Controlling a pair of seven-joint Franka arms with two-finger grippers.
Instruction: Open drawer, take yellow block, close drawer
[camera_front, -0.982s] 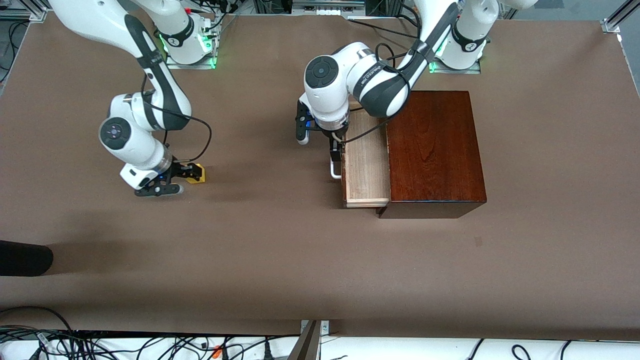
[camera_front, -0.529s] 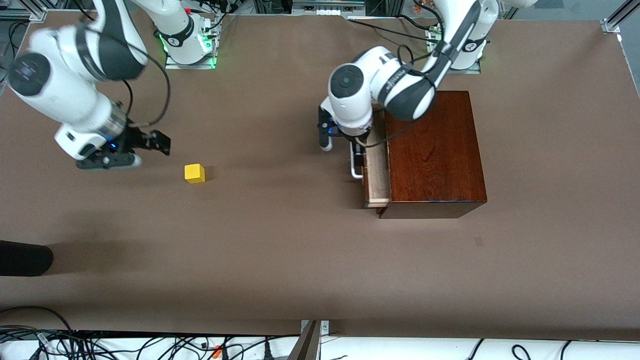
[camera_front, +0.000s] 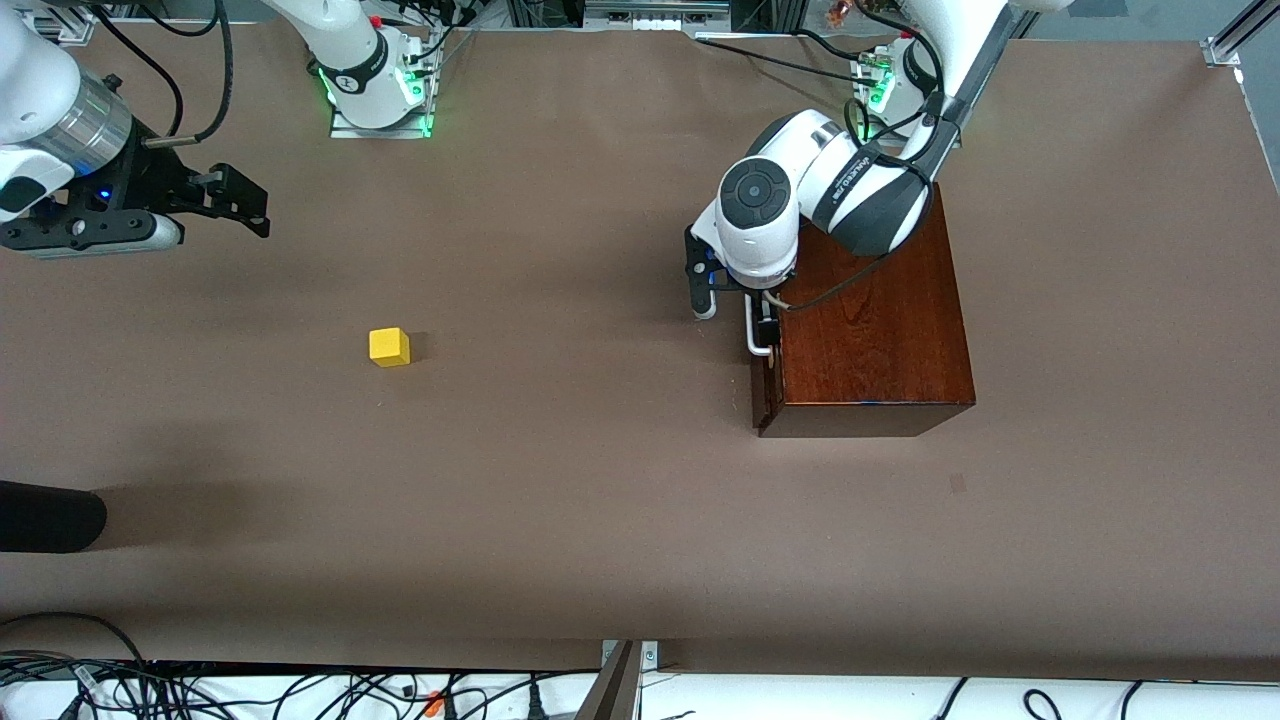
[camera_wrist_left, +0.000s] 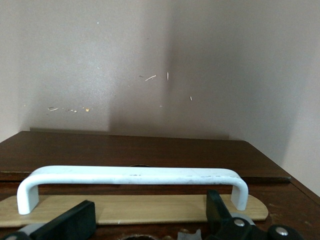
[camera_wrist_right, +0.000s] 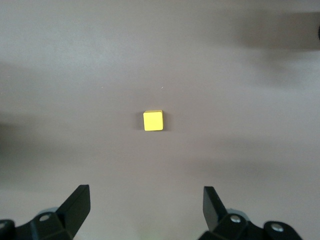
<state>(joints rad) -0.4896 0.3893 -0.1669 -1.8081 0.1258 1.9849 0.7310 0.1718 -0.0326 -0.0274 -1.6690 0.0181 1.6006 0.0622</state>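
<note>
1. The yellow block (camera_front: 389, 347) is seen out of the drawer, resting alone on the brown counter (camera_front: 560, 520) toward the right arm's end, well apart from the wooden box (camera_front: 868, 320). The taking-out step is judged done.
2. The right claw (camera_front: 225, 200) is held high over the counter near the right arm's end, with its fingers spread wide and nothing between them. In the right wrist view the yellow block (camera_wrist_right: 153, 120) is seen on the counter below, between and well clear of the two fingers (camera_wrist_right: 75, 207).
3. The drawer (camera_front: 765, 385) is seen pushed into the dark mahogany box, its front flush or nearly so; no pale tray is visible. The closing step is judged finished or all but finished.
4. The left claw (camera_front: 762, 335) is at the drawer's white bar handle (camera_front: 752, 335). In the left wrist view the handle (camera_wrist_left: 132, 176) lies just past the spread fingers (camera_wrist_left: 75, 220), which are not pinching it. What is left appears to be only the withdrawal of this arm.
5. Counted: one yellow block, one box with one drawer and one handle, two arms, two claws.
</note>
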